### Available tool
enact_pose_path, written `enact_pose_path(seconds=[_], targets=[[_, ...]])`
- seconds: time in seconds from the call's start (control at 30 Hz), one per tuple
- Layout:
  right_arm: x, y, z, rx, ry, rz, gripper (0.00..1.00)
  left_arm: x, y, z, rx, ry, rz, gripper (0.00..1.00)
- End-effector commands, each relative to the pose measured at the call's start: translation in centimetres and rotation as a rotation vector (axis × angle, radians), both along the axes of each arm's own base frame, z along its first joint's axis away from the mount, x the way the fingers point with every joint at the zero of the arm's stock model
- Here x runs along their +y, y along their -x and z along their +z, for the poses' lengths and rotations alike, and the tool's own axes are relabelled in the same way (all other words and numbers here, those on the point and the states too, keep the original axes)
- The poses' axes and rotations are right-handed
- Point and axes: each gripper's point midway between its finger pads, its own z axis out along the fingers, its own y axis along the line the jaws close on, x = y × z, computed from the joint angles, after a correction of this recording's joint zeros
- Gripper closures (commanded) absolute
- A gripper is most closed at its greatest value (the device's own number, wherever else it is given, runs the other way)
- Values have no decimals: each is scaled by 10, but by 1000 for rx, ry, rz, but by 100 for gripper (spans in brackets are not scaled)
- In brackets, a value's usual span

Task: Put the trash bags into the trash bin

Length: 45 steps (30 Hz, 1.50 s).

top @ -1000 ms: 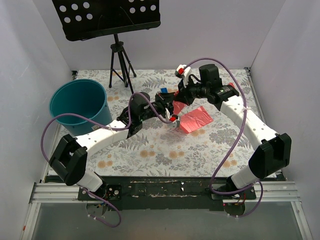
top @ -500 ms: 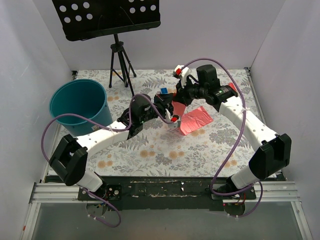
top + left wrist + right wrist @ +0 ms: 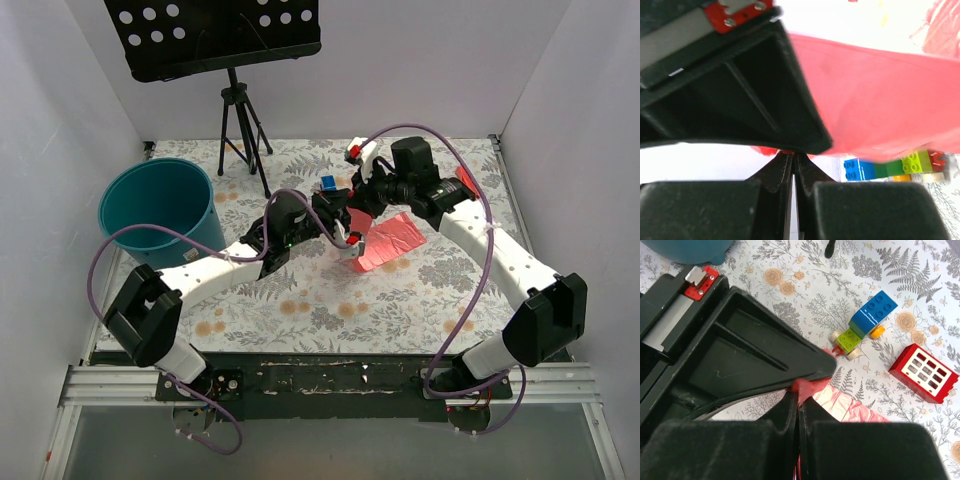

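"At the left of the floral surface (image 3: 300, 300), the overhead view has the teal trash bin (image 3: 160, 205) standing upright. Where is the trash bag?"

"The pink-red trash bag (image 3: 392, 240) is at mid-surface, well apart from the bin, with both arms meeting at its left edge. From overhead the film looks like a flat patch, with a piece held up between the two grippers."

"What do the wrist cameras add?"

"The right wrist view shows a flat red box (image 3: 922, 372) with white squares and, near it, a small brick car (image 3: 863, 322), blue over green. Overhead they are mostly hidden behind the arms. The left wrist view shows the film as a broad sheet stretched across the picture."

"And the tools?"

"The left tool (image 3: 792, 159) has its fingers pressed together, with a scrap of red film caught at the tips. The right tool (image 3: 797, 399) is likewise closed tight, pinching crinkled pink film that spreads away below it."
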Motion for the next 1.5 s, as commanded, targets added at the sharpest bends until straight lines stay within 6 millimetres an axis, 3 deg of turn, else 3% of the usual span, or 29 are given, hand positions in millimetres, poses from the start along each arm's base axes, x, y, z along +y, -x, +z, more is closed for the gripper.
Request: enact_pose_path(seconds=[0.0,0.1,0.2,0.33,0.4,0.5,0.57,0.63,0.7,0.77,0.83,0.9,0.97,1.03,1.13,1.2,1.3,1.37,1.47], targets=[[15,-11,51,-161,-59,41,99,-5,36,3,-1,5,-117,100],[2,-26,14,-130,21,2,99,-6,32,31,-53,62,-107,100],[3,-13,-9,-59,30,25,99,-11,13,49,-88,87,-49,100],[25,28,3,-46,-18,142,99,-14,-16,37,-77,71,47,100],[32,35,24,-73,-57,158,99,-15,-14,22,-50,48,34,100],[31,15,49,-148,-69,113,99,-14,8,3,-14,7,-46,100],[23,-9,46,-170,-45,60,99,-12,27,-3,10,-14,-105,100],[12,-26,29,-165,5,17,99,-12,32,11,-15,14,-123,100],[3,-32,4,-137,54,-15,99,-15,26,31,-57,52,-110,100],[1,-23,-15,-81,60,-14,99,-20,18,57,-90,103,-96,100],[13,-3,-16,-46,33,34,99,-26,6,65,-106,116,-70,100],[26,19,-9,-60,22,108,99,-27,-6,58,-101,107,-34,100],[35,32,7,-78,-9,154,99,-25,-10,39,-66,75,-18,100],[38,29,27,-108,-44,146,99,-21,-3,13,-25,25,-35,100],[33,1,47,-172,-56,82,99,-14,21,-7,19,-24,-104,100],[23,-20,36,-176,-16,32,99,-11,26,-3,18,-16,-111,100],[8,-29,-8,-135,72,5,99,-15,18,28,-55,37,-94,100],[6,-17,-32,-74,87,27,99,-20,9,58,-99,96,-77,100],[19,11,-33,-46,66,91,99,-26,-7,61,-109,110,-37,100]])
